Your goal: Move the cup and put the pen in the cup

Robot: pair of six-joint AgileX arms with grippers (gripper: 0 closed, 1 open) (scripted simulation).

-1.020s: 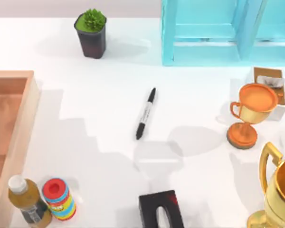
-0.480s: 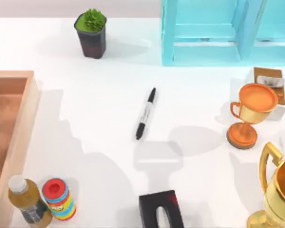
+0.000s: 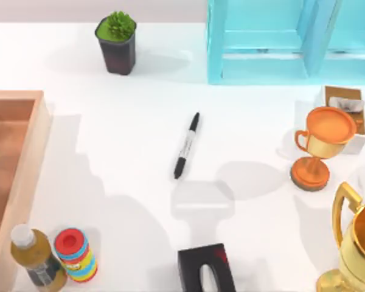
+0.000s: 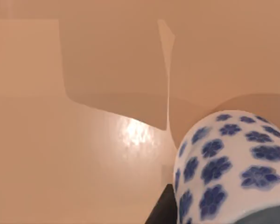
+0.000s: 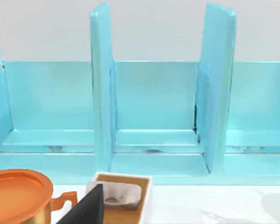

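The bench (image 3: 128,140) is wide and white. At its far side a blue shelf (image 3: 274,42) is seen. At the left edge a wooden tray (image 3: 24,158) is set.

At the near right a gold trophy (image 3: 356,243) is seen, and an orange trophy (image 3: 322,143) is placed a bit farther back. A small plant (image 3: 117,42) is found at the far left. A bottle (image 3: 36,258) and a striped can (image 3: 76,254) are kept at the near left, beside the tray.

The cup (image 4: 233,168) is seen close up in the left wrist view, over the tray's brown floor. A dark part of the left end effector (image 4: 161,210) is seen right beside it, but whether the cup is clamped cannot be told.

The pen (image 3: 187,145) is laid flat in the middle of the bench, untouched.

The right end effector (image 5: 84,207) is pointed at the shelf; whether it is apart or together cannot be told.

So the job looks barely begun. The cup has yet to be brought out to the bench, and the pen has yet to be picked up and dropped in.
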